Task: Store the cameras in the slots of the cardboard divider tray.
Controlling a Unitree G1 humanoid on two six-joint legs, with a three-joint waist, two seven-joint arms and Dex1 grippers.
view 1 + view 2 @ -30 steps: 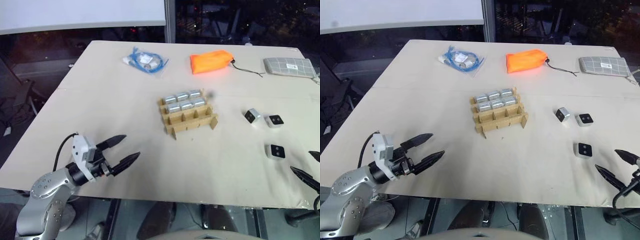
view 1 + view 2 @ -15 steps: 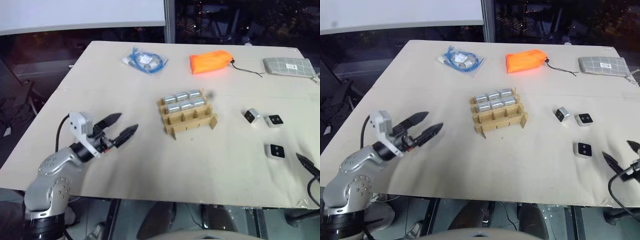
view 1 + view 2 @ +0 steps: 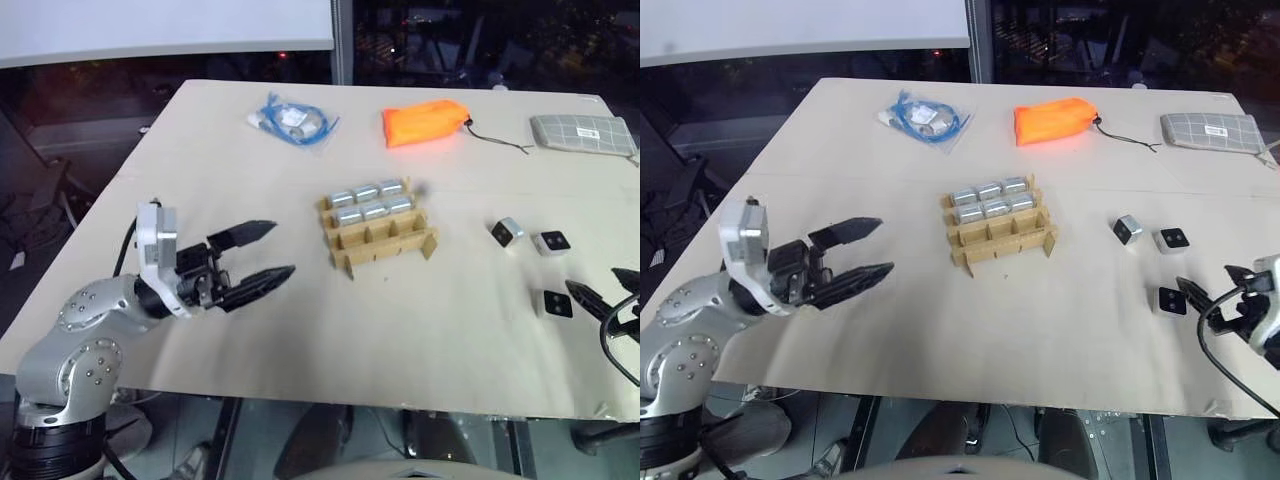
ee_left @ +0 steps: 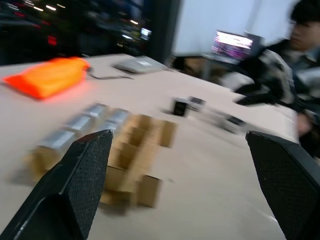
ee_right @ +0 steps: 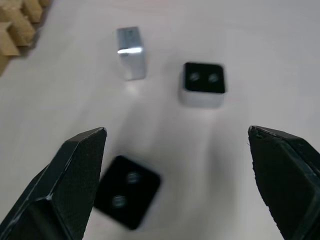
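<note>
The cardboard divider tray (image 3: 385, 243) sits mid-table, with several silver cameras (image 3: 370, 201) filling its two back rows and its front row of slots bare. Three loose cameras lie to its right: one tilted (image 3: 507, 232), one with its black face up (image 3: 551, 242), and a nearer one (image 3: 556, 304). My right gripper (image 3: 602, 288) hovers open just right of that nearest camera (image 5: 127, 192), holding nothing. My left gripper (image 3: 277, 250) is open and empty, raised over the table left of the tray (image 4: 135, 150) and pointing toward it.
Along the far side lie a blue cable bundle in a clear bag (image 3: 291, 121), an orange pouch (image 3: 425, 122) and a grey checked pouch (image 3: 582, 133). A person (image 4: 295, 45) sits beyond the table's right side. The table's near edge (image 3: 330, 398) runs just below both arms.
My left gripper has risen and swung right toward the tray. My right gripper has come up and forward from the near edge, to beside the nearest loose camera. Both stayed open.
</note>
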